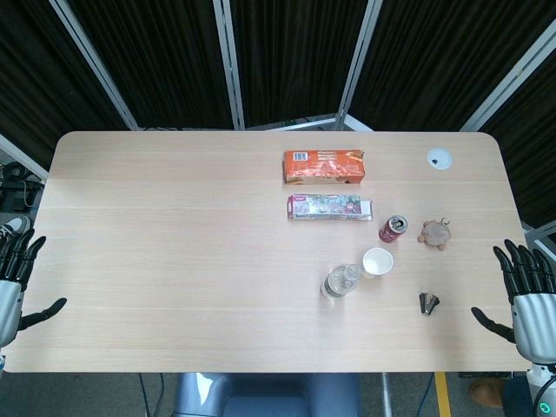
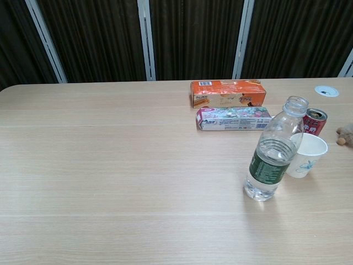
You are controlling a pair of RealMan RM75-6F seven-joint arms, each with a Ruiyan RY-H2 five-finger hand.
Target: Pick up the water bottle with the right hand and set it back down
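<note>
Dark curtains back the desk; water bottle stands untouched (paper cup beside); right hand empty, fingers spread; next, reach.

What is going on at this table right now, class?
Nothing is being handled yet. The water bottle stands upright on the table, beside a paper cup and a red can. The right hand and left hand sit at the table's two ends, fingers spread, holding nothing. Two boxes, orange and patterned, lie further back. The pick-up has not begun.
</note>
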